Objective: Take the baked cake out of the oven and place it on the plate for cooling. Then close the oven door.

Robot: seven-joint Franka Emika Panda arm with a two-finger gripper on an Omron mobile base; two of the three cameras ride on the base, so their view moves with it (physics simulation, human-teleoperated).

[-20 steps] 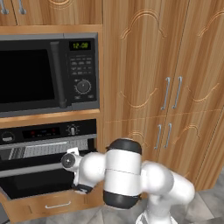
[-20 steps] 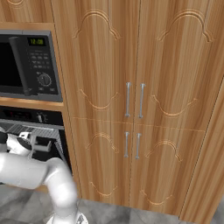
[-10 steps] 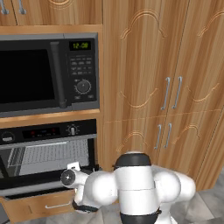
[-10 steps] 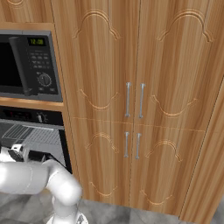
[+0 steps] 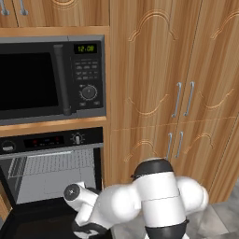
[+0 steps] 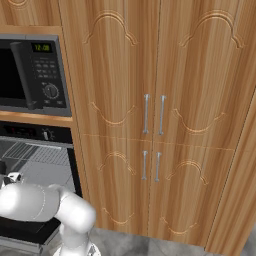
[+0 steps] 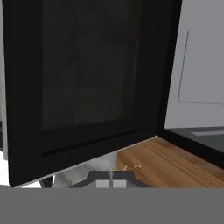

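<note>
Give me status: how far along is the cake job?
Done: the oven door hangs open, wire rack exposed. In hand: nothing visible; the claw is shut, low by the door. Left: no cake or plate visible yet; take it out, plate it, close the door.

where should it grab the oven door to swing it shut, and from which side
Probably the free edge of the oven door, farthest from the hinge, coming from the room side. The door stands open with its inner glass showing; its handle is hidden, and the hinge end beside the oven cavity gives little leverage.
</note>
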